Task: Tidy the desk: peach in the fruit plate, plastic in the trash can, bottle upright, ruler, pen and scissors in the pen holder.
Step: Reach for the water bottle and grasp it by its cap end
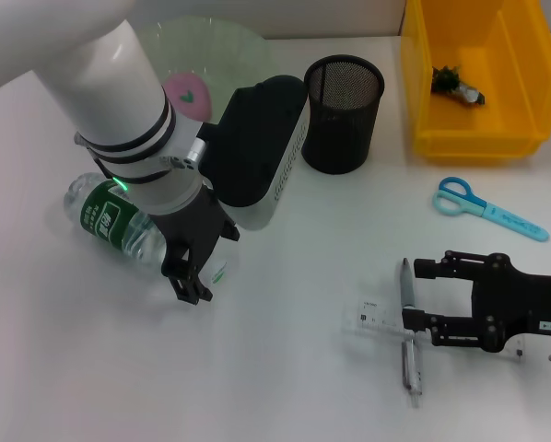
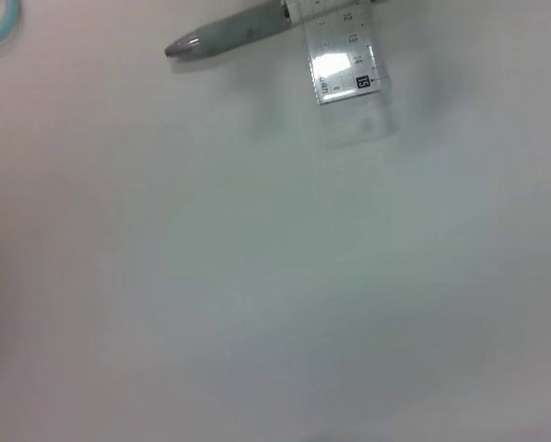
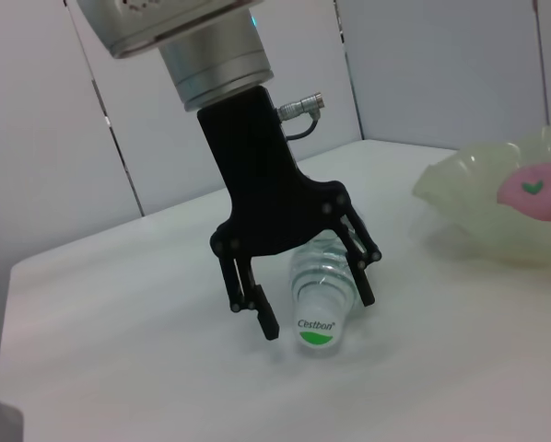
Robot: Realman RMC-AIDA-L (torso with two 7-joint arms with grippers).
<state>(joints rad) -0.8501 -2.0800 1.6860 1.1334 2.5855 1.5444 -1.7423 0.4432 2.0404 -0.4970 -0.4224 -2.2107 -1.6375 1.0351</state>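
A clear bottle (image 1: 110, 219) with a green label lies on its side at the left. My left gripper (image 1: 197, 272) is open and straddles its neck and cap end; the right wrist view shows the left gripper (image 3: 318, 315) with one finger on each side of the bottle (image 3: 320, 276). My right gripper (image 1: 416, 295) is open, low over the table beside a grey pen (image 1: 408, 345) that lies across a clear ruler (image 1: 375, 319). Blue scissors (image 1: 487, 209) lie at the right. The pink peach (image 1: 188, 92) sits in the green fruit plate (image 1: 220, 41). The black mesh pen holder (image 1: 343, 110) stands upright.
A yellow bin (image 1: 423, 83) at the back right holds a crumpled piece of plastic (image 1: 455, 83). The left arm's dark wrist housing (image 1: 257, 147) hangs between the plate and the pen holder. The left wrist view shows the pen (image 2: 229, 29), the ruler end (image 2: 345, 66) and bare table.
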